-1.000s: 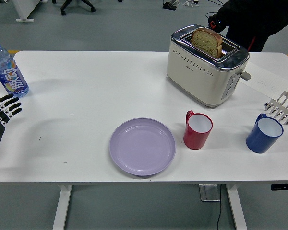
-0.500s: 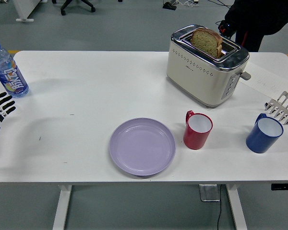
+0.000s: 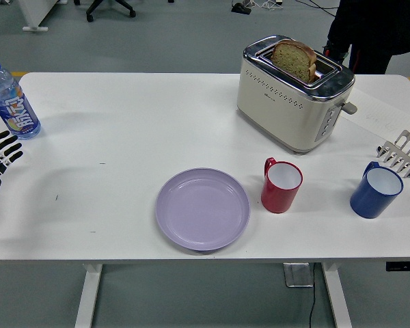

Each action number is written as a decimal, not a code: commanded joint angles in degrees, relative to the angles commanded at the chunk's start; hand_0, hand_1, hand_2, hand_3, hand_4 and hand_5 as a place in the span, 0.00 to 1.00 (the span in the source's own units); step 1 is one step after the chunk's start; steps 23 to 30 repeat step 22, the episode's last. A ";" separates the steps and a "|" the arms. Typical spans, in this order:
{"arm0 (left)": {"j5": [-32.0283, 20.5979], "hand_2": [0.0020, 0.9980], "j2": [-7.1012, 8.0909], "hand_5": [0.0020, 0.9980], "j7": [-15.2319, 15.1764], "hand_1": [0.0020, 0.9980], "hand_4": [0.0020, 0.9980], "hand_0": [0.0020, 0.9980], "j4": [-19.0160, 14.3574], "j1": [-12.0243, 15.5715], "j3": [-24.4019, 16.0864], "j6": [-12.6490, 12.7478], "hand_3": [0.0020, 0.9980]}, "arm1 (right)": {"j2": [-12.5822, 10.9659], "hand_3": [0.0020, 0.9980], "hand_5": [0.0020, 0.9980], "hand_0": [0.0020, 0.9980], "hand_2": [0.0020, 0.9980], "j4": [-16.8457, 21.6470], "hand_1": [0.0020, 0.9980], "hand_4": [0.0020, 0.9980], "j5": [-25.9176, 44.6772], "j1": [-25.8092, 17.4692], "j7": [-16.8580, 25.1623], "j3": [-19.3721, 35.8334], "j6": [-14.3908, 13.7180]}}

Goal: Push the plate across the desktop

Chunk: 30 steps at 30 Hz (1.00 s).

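A lilac plate [image 3: 202, 208] lies flat near the table's front edge, a little left of centre. My left hand [image 3: 0, 158] sits at the far left edge of the picture, fingers spread and holding nothing, well apart from the plate. The right arm is out of view.
A red mug [image 3: 281, 184] stands just right of the plate, a blue mug [image 3: 376, 191] farther right. A cream toaster [image 3: 294, 96] with a bread slice [image 3: 294, 60] is at the back. A water bottle [image 3: 10, 101] stands far left, a metal rack [image 3: 402, 154] far right. A person in dark clothes [image 3: 372, 31] stands behind the table.
My left hand has drawn back toward the left edge since a second ago. The person at the back has shifted to the right. The plate has not moved.
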 joint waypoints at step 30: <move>0.55 0.76 0.02 1.00 -0.20 0.76 0.51 0.78 -0.13 1.23 0.57 0.20 0.69 | -0.58 0.66 0.40 0.63 0.67 0.00 0.58 0.22 1.18 -0.32 0.73 -0.29 -0.22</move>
